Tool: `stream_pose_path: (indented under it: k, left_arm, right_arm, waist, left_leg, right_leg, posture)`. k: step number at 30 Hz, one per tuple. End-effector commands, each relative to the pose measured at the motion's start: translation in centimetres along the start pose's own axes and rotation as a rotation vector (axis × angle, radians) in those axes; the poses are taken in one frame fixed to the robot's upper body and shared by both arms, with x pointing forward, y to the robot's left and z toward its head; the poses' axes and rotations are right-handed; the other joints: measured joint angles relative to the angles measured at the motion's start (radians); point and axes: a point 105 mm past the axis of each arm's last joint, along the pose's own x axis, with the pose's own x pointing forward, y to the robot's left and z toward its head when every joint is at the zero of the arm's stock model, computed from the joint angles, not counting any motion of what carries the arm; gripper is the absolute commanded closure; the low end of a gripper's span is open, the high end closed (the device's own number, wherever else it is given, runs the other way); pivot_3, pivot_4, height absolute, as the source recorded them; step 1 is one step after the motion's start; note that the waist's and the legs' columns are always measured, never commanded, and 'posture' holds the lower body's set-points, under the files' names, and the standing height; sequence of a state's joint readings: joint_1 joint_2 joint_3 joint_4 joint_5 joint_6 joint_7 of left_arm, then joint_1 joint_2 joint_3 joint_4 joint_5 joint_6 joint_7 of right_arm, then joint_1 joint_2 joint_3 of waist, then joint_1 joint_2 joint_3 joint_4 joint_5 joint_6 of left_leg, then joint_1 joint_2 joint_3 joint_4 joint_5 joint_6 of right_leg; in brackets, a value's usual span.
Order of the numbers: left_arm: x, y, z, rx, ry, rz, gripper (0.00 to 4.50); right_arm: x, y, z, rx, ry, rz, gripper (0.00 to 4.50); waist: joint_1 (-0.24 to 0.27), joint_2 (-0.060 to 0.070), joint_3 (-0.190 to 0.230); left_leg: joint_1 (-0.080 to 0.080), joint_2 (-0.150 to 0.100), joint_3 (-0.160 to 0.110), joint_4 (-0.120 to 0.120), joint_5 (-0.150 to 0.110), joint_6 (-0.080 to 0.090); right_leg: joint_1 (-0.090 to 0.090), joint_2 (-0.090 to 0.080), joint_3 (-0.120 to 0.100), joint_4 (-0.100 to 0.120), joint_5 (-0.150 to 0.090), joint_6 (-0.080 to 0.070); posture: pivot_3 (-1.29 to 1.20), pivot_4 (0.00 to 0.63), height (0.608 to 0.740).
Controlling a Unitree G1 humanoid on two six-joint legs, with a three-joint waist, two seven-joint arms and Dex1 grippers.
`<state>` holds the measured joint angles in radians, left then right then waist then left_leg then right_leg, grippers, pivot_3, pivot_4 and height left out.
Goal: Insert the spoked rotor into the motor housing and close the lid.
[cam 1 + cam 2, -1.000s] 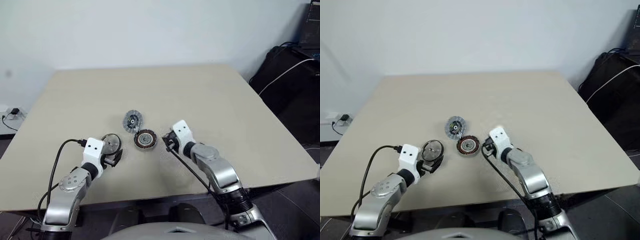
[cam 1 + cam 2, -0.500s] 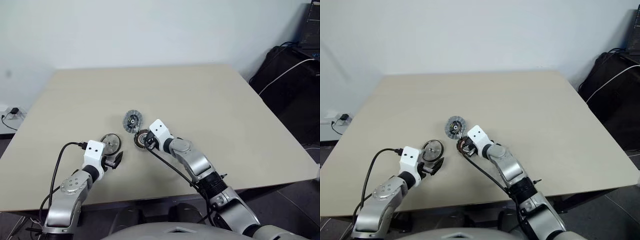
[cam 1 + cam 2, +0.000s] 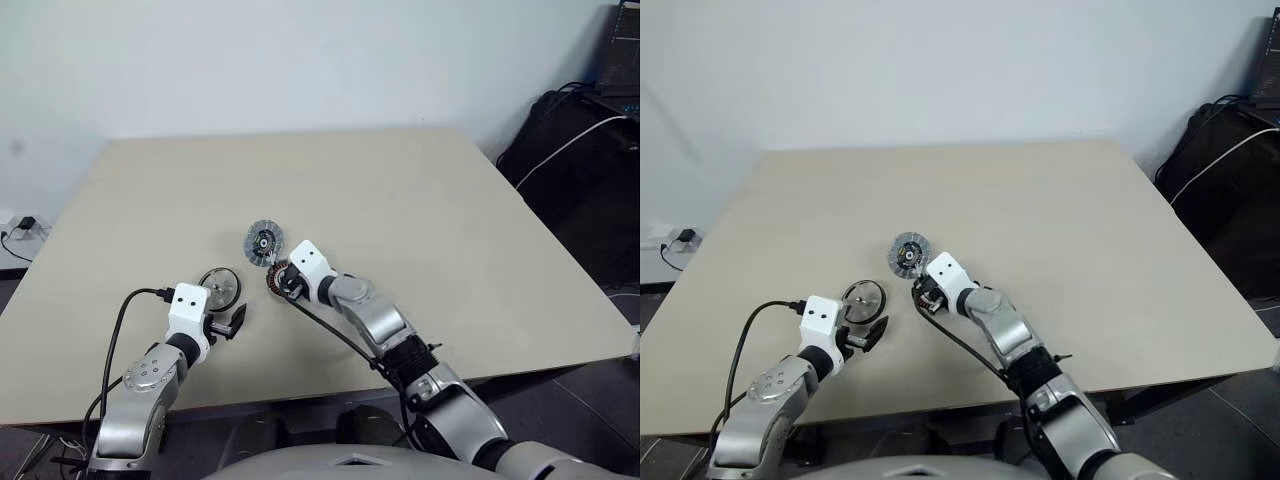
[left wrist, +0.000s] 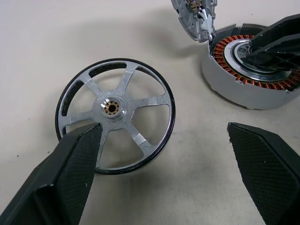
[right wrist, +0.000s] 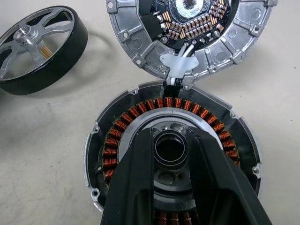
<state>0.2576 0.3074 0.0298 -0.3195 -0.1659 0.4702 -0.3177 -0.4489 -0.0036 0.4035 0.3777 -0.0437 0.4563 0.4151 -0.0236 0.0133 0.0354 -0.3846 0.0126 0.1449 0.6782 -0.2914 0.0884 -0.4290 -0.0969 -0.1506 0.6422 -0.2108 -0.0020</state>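
My right end effector (image 5: 169, 154) is pinching small dark ring over motor housing (image 5: 171, 150) hub mid-bench (image 3: 420, 200); lid (image 3: 264, 242) touching behind; left end effector (image 4: 164, 154) is spread beside spoked rotor (image 4: 115, 122); far bench open.

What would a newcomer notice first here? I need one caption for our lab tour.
Mid-table, the round motor housing with its ring of copper-brown windings, where the right gripper has its black fingers closed around a small dark ring over the centre hub. To its left lies the dark-rimmed, silver-spoked rotor, just beyond the fingertips of the open left gripper. The round silver lid lies just behind the housing.
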Motion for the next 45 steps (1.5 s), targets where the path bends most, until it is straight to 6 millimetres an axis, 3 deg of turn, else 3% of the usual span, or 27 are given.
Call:
stream_pose_path:
  k: [1,4,9,14,17,22,32,45]
  left_arm:
    - [-0.2,0.1,1.9,0.025,-0.074,0.009,0.00]
    - [-0.2,0.1,1.9,0.025,-0.074,0.008,0.00]
    - [-0.2,0.1,1.9,0.025,-0.073,0.008,0.00]
    - [-0.1,0.1,1.8,0.023,-0.071,0.008,0.00]
    - [-0.1,0.1,1.7,0.022,-0.071,0.007,0.00]
    - [0.0,0.0,1.7,0.021,-0.070,0.005,0.00]
    - [-0.1,0.1,1.6,0.016,-0.066,0.008,0.00]
    - [-0.2,0.2,1.4,0.013,-0.063,0.010,0.00]
  right_arm:
    - [0.1,-0.1,1.4,-0.018,-0.045,0.001,3.83]
    - [0.2,-0.2,1.3,-0.011,-0.043,0.000,3.83]
    - [-0.4,-0.4,1.5,-0.031,-0.053,-0.003,2.20]
    - [-1.5,-0.3,3.5,-0.045,-0.124,0.014,2.20]
    - [-2.0,-0.2,4.3,-0.031,-0.154,0.010,2.81]
    - [-1.8,-0.4,3.9,-0.056,-0.119,-0.019,4.48]
    - [-1.2,2.0,2.8,-0.077,-0.040,0.123,4.48]
    - [-0.4,0.9,1.8,-0.048,-0.004,0.058,4.48]
  waist:
    - [0.000,0.000,0.000]
    - [-0.001,0.000,0.000]
    - [-0.001,0.000,0.000]
    - [-0.001,0.001,0.000]
    - [0.000,0.001,0.000]
    - [0.000,0.001,0.001]
    - [0.000,0.000,0.001]
    - [0.000,0.000,0.001]
  left_leg:
    - [0.000,0.000,0.000,0.000,0.000,0.000]
    - [0.000,0.000,0.000,0.000,0.000,0.000]
    - [0.000,0.000,0.000,0.000,0.000,0.000]
    - [0.000,0.000,0.000,0.000,0.000,0.000]
    - [0.000,0.000,0.000,-0.001,0.000,0.000]
    - [0.000,0.000,0.000,-0.001,0.000,0.000]
    - [0.000,0.000,0.000,-0.001,0.000,0.000]
    - [0.000,0.000,0.000,-0.002,0.000,0.000]
  right_leg:
    - [0.000,0.000,0.000,0.000,0.000,0.000]
    - [0.000,0.000,0.000,0.000,0.000,0.000]
    - [0.000,0.000,0.000,0.000,0.000,0.000]
    - [0.000,0.000,0.000,0.000,0.000,0.000]
    - [-0.001,0.000,0.000,0.000,0.000,0.000]
    - [-0.001,0.000,0.000,0.000,0.000,0.000]
    - [-0.001,0.000,0.000,0.000,-0.001,-0.002]
    - [-0.001,0.000,0.000,-0.001,-0.002,-0.003]
  posture:
    - [0.00,0.000,0.740]
    - [0.00,0.000,0.740]
    - [0.00,0.000,0.740]
    - [0.00,0.000,0.740]
    - [0.00,0.000,0.740]
    - [0.00,0.000,0.740]
    - [0.00,0.000,0.740]
    - [0.00,0.000,0.740]
